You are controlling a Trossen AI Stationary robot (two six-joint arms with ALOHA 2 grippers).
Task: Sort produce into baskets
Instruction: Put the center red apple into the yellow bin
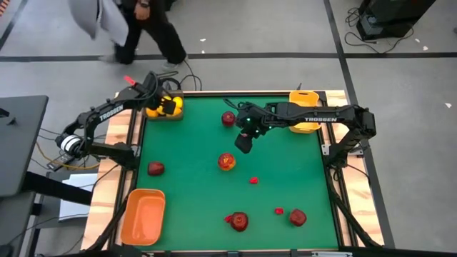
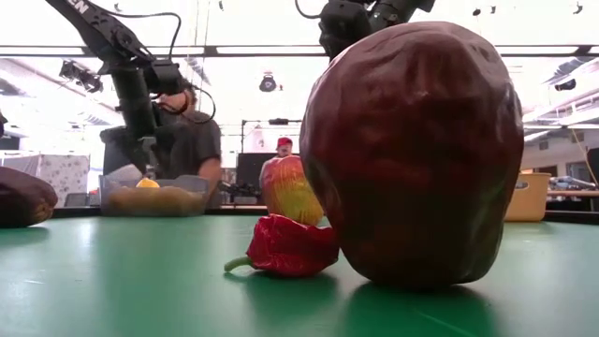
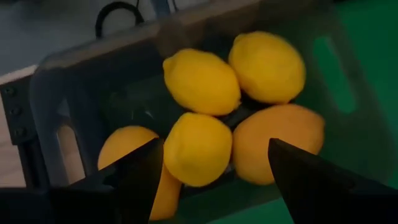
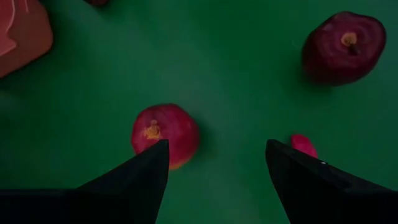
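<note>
Several yellow lemons point(image 3: 198, 148) lie in the dark grey basket point(image 1: 163, 114) at the table's far left. My left gripper point(image 1: 168, 104) hangs open just above them, its fingers on either side of the middle lemon and apart from it. My right gripper point(image 1: 243, 145) is open and empty above the middle of the green table, over a red-orange apple point(image 1: 226, 161), which also shows in the right wrist view point(image 4: 165, 134). A dark red apple point(image 1: 228, 118) lies beyond it. A tiny red piece point(image 1: 253, 180) lies nearer. The yellow basket point(image 1: 305, 118) sits at the far right, under my right arm. The orange basket point(image 1: 143, 215) is at the near left.
A dark red fruit point(image 1: 156, 168) lies at the left. Two more apples point(image 1: 240, 221) point(image 1: 297, 217) and small red pieces point(image 1: 278, 211) lie near the front edge, the first apple filling the low view point(image 2: 412, 150). A person point(image 1: 136, 28) moves beyond the far edge.
</note>
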